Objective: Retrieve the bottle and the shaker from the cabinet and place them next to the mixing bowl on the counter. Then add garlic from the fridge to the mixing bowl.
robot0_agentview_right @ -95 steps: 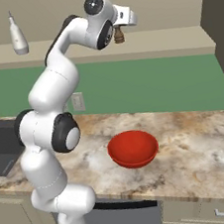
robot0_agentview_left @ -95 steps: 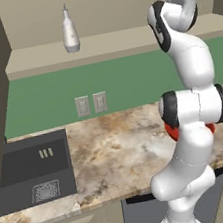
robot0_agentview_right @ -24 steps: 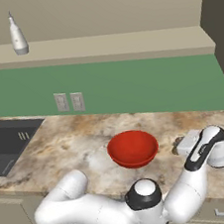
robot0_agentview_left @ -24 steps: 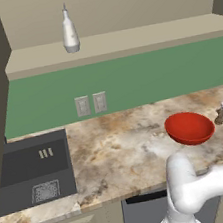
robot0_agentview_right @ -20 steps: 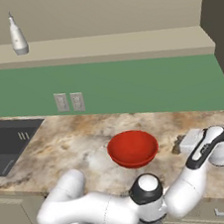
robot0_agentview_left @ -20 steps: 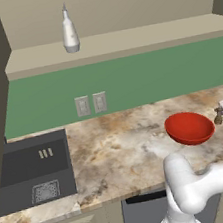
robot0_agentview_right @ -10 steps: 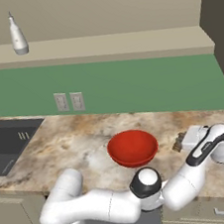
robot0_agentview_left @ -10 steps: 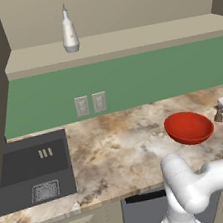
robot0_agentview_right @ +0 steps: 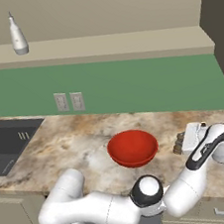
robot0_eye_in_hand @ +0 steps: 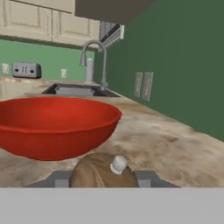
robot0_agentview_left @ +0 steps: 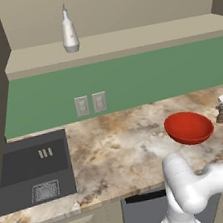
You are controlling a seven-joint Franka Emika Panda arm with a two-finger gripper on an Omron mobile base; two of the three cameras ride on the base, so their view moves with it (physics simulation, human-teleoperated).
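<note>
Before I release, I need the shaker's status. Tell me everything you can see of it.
The shaker is a small dark brown wooden mill with a pale ridged knob on top. It sits between the jaws of the gripper, low over the marbled counter, just right of the red mixing bowl and apart from it. Whether its base touches the counter cannot be told. It looks tipped well over.

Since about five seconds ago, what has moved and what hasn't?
The gripper carried the shaker from up at the cabinet down to the counter, right of the mixing bowl, and still holds it. The bottle stays on the cabinet shelf; the bowl hasn't moved.
</note>
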